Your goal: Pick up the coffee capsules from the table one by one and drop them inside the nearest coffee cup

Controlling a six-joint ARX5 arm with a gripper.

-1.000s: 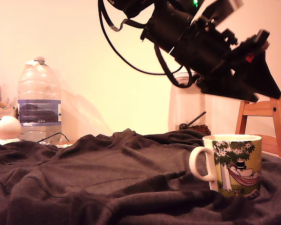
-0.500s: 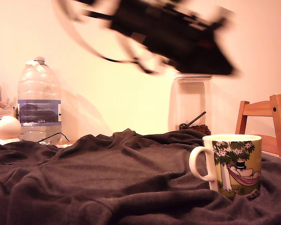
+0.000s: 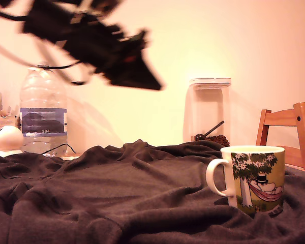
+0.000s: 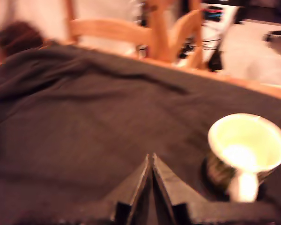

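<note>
Since the earlier pictures the black robot arm has swung across from above the mug at the exterior view's right to the upper left of that view, and its black gripper (image 3: 155, 85) now hangs blurred in the air, high over the cloth and to the right of the water bottle. Seen from the wrist camera, the gripper (image 4: 152, 161) has its 2 dark pointed fingers (image 4: 139, 180) pressed together tip to tip, with nothing visible between them, so the jaws are clenched on nothing.

The white ceramic mug with a loop handle and a printed green tree, pink hammock and top-hatted figure (image 3: 254, 178) stands upright on the dark grey wrinkled cloth covering the table (image 3: 117, 193), at the exterior view's right, its handle turned toward that view's left. From the wrist camera the mug (image 4: 248, 147) is seen from above, near the gripper tips but apart from them; its pale inside is washed out by glare, and I cannot tell whether anything lies in it. No cream-beige capsule can be made out on the cloth in either picture.

Behind the cloth, at the exterior view's left, stand a large clear plastic water bottle with a blue label (image 3: 42, 112) and a white ball-shaped figure (image 3: 8, 140) just beside it. A tall clear lidded container (image 3: 209, 109) stands further right, with a wooden chair (image 3: 290, 132) at the right edge.
</note>
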